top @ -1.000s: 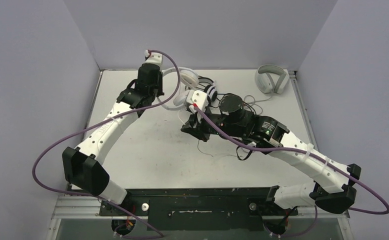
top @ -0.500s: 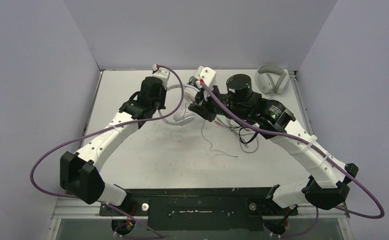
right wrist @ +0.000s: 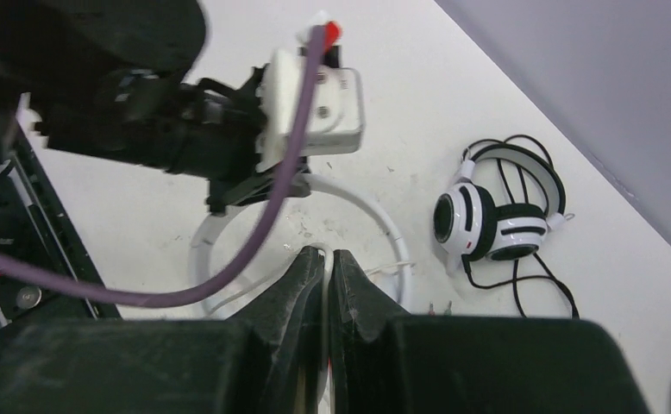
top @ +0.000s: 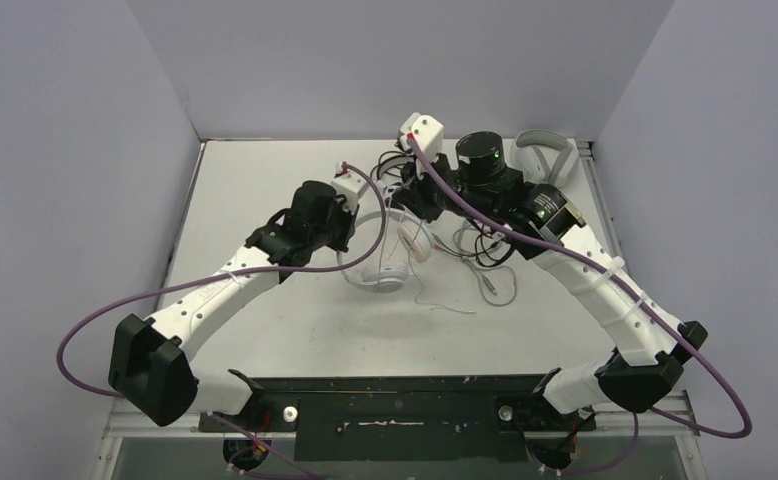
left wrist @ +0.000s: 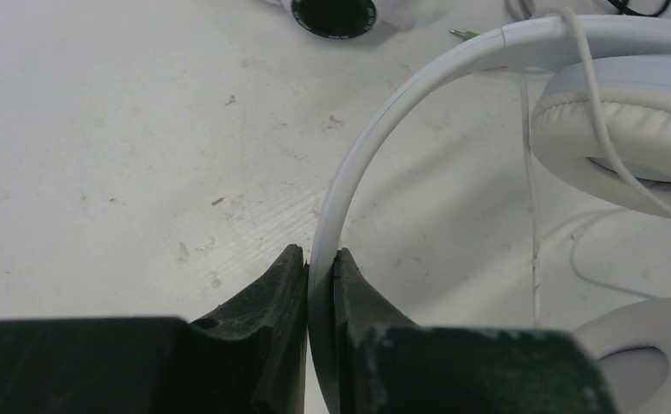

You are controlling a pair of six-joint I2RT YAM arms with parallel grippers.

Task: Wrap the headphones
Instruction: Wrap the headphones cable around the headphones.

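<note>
The white on-ear headphones (left wrist: 348,172) are clamped by the headband in the left gripper (left wrist: 321,272). The right gripper (right wrist: 326,263) is nearly closed above the table (right wrist: 453,112), near the black-and-white headset (right wrist: 496,226).

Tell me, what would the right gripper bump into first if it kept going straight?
Probably the white headphones' headband, curving just beyond the nearly shut tips of the right gripper. Depth is unclear, so it might pass over it toward the left arm.

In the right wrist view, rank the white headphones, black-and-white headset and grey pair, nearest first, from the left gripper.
1. white headphones: band held by the left gripper.
2. black-and-white headset: farther right.
3. grey pair: barely in view, lower right edge.
</note>
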